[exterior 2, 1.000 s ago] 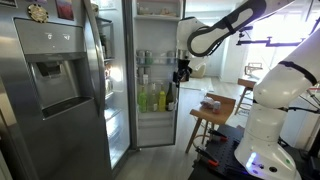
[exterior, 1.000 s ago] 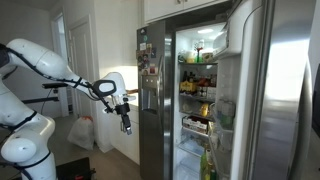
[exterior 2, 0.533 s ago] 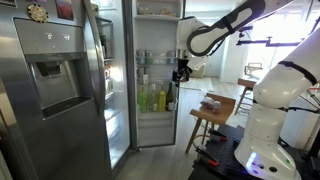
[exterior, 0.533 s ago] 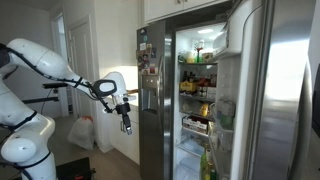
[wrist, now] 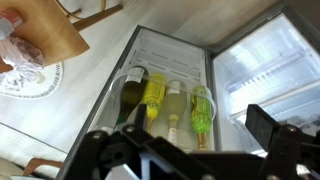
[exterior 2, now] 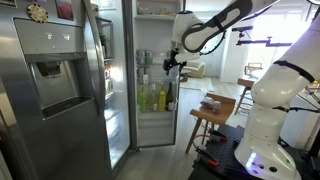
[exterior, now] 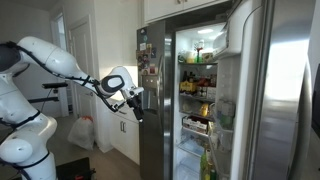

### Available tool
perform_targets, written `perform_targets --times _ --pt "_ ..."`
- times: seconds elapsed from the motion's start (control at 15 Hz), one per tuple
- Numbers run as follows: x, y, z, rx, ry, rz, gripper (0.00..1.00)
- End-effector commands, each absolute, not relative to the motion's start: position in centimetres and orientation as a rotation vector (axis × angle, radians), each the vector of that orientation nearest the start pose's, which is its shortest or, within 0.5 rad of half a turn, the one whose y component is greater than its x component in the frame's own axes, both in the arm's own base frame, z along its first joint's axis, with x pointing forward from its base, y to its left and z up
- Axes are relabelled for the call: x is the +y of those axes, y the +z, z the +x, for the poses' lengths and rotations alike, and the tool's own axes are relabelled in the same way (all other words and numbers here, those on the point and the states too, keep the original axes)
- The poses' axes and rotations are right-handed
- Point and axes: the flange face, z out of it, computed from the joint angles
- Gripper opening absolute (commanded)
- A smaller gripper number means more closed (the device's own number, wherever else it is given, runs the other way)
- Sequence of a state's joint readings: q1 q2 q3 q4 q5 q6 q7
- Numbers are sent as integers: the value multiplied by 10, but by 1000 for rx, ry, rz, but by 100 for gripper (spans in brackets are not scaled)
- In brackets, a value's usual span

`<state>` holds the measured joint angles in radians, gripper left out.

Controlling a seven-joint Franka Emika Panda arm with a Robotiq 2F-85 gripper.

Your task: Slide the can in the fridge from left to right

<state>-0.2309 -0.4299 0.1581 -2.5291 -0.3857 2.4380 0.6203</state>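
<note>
Gripper (exterior: 136, 112) jaws apart, empty | fridge (exterior: 152, 130) open | four bottles (wrist: 153, 95) in a row

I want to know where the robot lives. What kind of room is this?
Probably a home kitchen: a tall stainless-steel fridge stands open with lit shelves of food, white cabinets sit above it, and green and yellow bottles fill its door bin.

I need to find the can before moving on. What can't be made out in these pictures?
- Can: the shelves of the fridge are crowded and too small in both exterior views to pick it out.
- Wrist view: only door bottles are clear; the shelves are washed out by glare.
- Claw: tiny in the exterior views but seen to be open in the wrist view.
</note>
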Motion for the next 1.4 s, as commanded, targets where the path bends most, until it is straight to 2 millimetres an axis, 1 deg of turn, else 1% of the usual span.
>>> perform_targets --times 0.0,0.53,0.73,0.93,1.13,1.33 --pt "-40 474 464 875 -916 -3171 100" --pt "-63 497 505 1066 -1397 -3004 100" --pt "-73 501 525 1087 -1534 -2970 100" --pt "-83 500 547 1080 -1625 -2953 100" --pt "-96 496 571 1027 -1696 -2950 100" --pt "-113 493 598 1037 -1743 -2929 100"
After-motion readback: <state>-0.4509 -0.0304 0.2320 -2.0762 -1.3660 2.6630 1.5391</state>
